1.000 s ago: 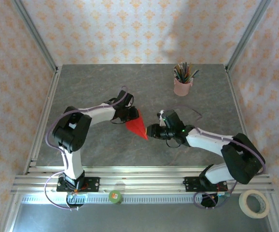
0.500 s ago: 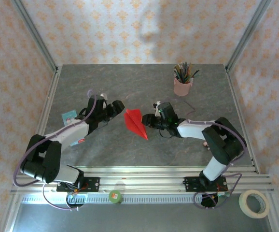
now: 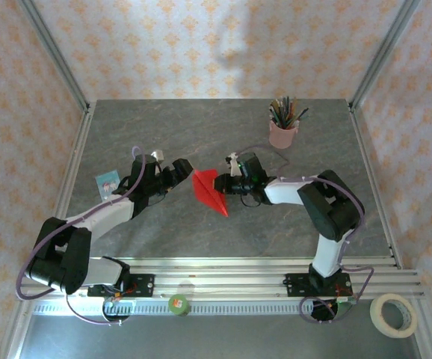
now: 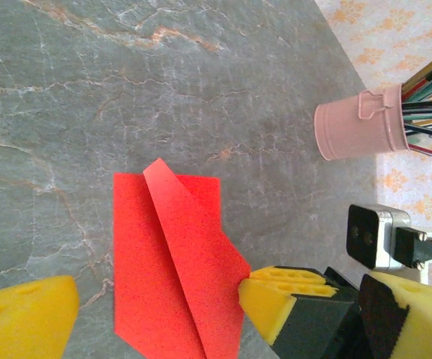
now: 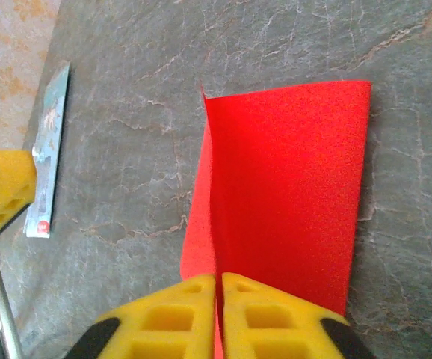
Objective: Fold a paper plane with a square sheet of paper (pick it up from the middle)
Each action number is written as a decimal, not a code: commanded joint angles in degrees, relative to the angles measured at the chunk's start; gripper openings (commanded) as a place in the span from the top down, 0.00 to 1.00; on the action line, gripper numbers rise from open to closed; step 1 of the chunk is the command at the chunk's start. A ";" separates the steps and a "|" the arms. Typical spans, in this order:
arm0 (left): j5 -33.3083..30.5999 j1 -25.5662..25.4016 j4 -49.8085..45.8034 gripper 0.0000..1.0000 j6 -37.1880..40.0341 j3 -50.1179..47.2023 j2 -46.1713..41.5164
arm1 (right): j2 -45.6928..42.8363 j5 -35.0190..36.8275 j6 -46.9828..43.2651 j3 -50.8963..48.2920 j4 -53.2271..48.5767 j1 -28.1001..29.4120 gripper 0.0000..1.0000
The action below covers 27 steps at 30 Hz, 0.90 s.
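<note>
While the right gripper (image 5: pixel 217 283) pinches the paper plane (image 5: pixel 291 187) tight, the left gripper (image 4: pixel 152 308) stands wide open near it.

Plane (image 4: pixel 175 262) was matt red paper, table (image 4: pixel 126 75) looked smooth veined stone, cup (image 4: pixel 354 131) was glossy pink metal, pads (image 5: pixel 179 314) were pitted yellow foam, rails (image 3: pixel 216 271) were metal.

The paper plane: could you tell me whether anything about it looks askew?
Yes: the paper plane lies lopsided, one flap standing up off the table where the right pincer pinches its crease.
</note>
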 commanded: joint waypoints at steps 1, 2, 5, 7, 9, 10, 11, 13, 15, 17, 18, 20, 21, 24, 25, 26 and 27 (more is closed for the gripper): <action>1.92 0.32 3.34 0.03 0.84 -1.10 -2.36 | -2.20 -0.67 -0.66 0.01 2.35 -0.45 0.94; 2.42 0.28 4.11 0.03 1.05 -1.24 -2.81 | -3.57 -0.52 -0.22 -0.66 3.47 -0.46 0.95; 6.62 0.32 10.05 0.02 -0.48 -2.70 -3.91 | -8.36 -0.44 1.83 -2.49 6.97 -0.65 0.96; 10.05 0.28 14.96 0.03 -2.40 -3.60 -4.11 | -11.20 -0.89 3.47 -3.38 9.29 -0.90 0.96; 12.25 0.25 17.47 0.03 -3.47 -3.87 -4.32 | -13.65 -1.36 5.91 -4.00 11.63 -0.92 0.97; 12.84 0.17 17.93 0.03 -3.48 -3.90 -4.64 | -14.51 -1.70 7.14 -4.23 12.71 -1.08 0.97; 13.44 -0.04 18.57 0.03 -3.47 -3.98 -5.10 | -15.40 -1.86 8.90 -4.55 14.41 -1.08 0.97; 14.91 -0.60 20.41 0.04 -3.46 -4.23 -6.14 | -16.55 -2.43 12.55 -5.35 18.08 -1.21 0.97; 16.17 -1.65 22.27 0.04 -3.09 -4.12 -6.71 | -17.30 -3.57 16.82 -5.97 22.40 -1.23 0.97; 17.10 -2.49 24.09 0.05 -2.91 -4.07 -6.46 | -17.41 -5.20 20.61 -6.18 26.47 -1.25 0.97; 17.43 -2.77 24.81 0.06 -2.82 -4.08 -5.96 | -17.33 -5.80 22.28 -6.29 28.38 -1.26 0.97; 18.25 -2.97 26.94 0.09 -3.35 -4.37 -5.16 | -17.28 -6.81 24.86 -6.26 30.75 -1.30 0.97; 18.88 -3.10 28.84 0.10 -3.88 -4.58 -4.79 | -17.21 -7.41 25.87 -6.11 31.72 -1.29 0.98; 19.58 -3.54 30.69 0.16 -3.89 -4.17 -4.33 | -16.98 -8.61 27.80 -6.18 33.54 -1.30 0.97; 19.52 -3.66 30.35 0.19 -3.45 -3.98 -4.30 | -17.01 -8.83 28.30 -6.27 33.88 -1.34 0.97; 19.39 -3.84 29.80 0.22 -2.98 -3.61 -4.16 | -17.01 -9.11 28.84 -6.42 34.34 -1.34 0.97; 19.47 -4.03 29.42 0.25 -2.62 -3.48 -4.05 | -17.04 -9.32 29.20 -6.54 34.63 -1.30 0.98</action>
